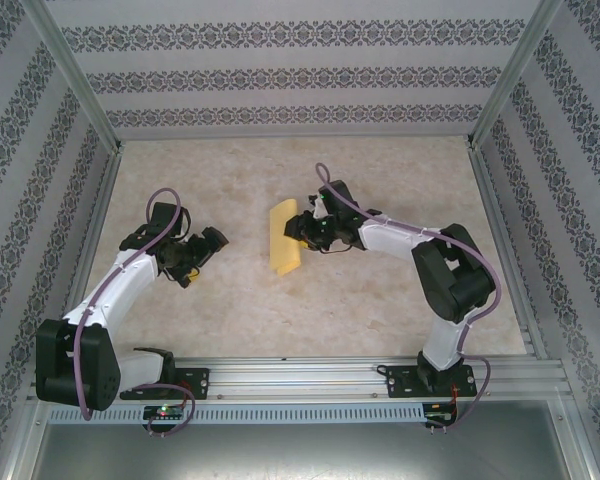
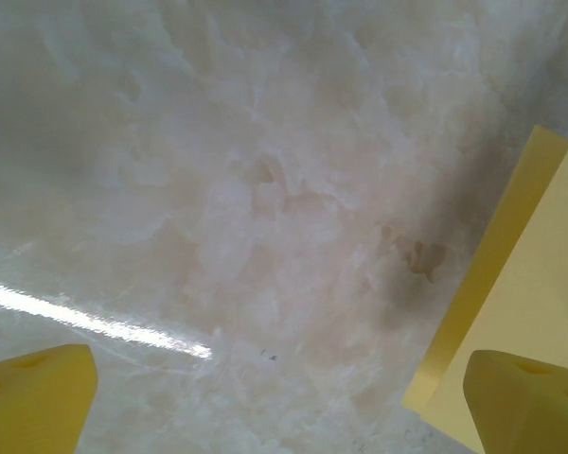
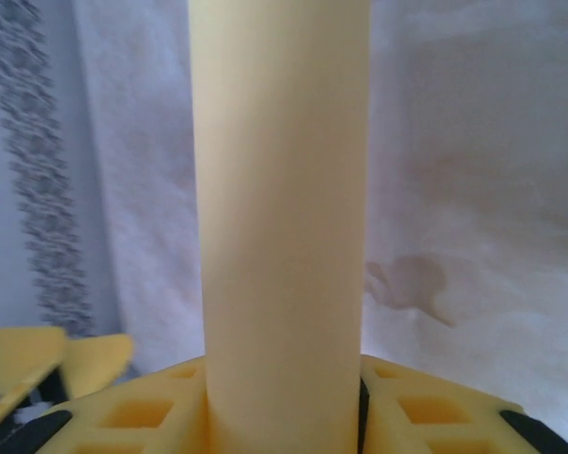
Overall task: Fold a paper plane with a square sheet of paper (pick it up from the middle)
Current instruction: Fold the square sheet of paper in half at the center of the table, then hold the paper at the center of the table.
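**Right hand** pinching the yellow-orange square sheet of thin paper at mid-width. The sheet bows into a narrow band running straight ahead from between its fingertips, above the pale marbled counter. Whether any edge touches the counter cannot be told.

**Left hand** spread wide and empty, with the sheet's edge ahead to its right.

**Judged step:** the mid-sheet pickup before the first fold. Hold the pinch central, lift gently so both halves hang evenly, and bring the left hand to a free edge.
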{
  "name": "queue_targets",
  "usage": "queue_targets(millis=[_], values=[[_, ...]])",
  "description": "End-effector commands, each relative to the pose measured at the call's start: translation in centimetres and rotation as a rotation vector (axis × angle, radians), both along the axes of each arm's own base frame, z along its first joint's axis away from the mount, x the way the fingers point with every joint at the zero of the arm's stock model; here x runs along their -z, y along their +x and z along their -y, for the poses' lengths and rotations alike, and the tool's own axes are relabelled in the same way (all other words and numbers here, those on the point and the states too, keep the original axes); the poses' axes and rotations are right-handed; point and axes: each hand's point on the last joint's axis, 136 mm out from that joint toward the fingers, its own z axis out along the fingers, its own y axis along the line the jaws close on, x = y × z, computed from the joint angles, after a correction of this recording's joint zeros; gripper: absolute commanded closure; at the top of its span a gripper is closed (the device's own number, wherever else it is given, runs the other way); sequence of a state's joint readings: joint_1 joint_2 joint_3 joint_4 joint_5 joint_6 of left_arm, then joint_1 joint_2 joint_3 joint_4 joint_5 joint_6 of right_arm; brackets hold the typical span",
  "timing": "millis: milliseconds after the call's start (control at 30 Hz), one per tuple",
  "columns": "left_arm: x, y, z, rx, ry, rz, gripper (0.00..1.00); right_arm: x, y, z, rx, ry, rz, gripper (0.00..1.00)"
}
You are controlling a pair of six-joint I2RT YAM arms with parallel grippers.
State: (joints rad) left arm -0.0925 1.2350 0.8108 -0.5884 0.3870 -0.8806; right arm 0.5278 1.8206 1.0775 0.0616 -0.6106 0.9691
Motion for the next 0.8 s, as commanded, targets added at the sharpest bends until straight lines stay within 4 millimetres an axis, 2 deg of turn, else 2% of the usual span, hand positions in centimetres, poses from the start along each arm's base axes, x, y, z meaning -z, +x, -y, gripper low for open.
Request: queue_targets(millis=[0, 133, 367, 467, 767], values=[[-0.6, 0.5, 1.2, 0.051, -0.029, 0.052, 0.00, -3.1, 0.1, -1.8, -0.033, 0.213, -0.003, 0.60], [-0.9, 0.7, 1.8, 0.070, -0.044, 0.071, 0.00, 0.2, -0.5, -0.8, 0.004, 0.139, -0.052, 0.60], [-0.8, 1.1, 2.6, 0.083, -0.058, 0.077, 0.00, 4.0, -1.6, 0.9, 0.026, 0.024, -0.104, 0.60], [-0.9, 1.5, 2.8, 0.085, -0.049, 0.064, 0.00, 4.5, -1.8, 1.6, 0.042, 0.011, -0.101, 0.60], [-1.7, 2.5, 3.5, 0.054, -0.097, 0.066, 0.00, 4.5, -1.5, 2.5, 0.021, -0.021, -0.027, 0.59]])
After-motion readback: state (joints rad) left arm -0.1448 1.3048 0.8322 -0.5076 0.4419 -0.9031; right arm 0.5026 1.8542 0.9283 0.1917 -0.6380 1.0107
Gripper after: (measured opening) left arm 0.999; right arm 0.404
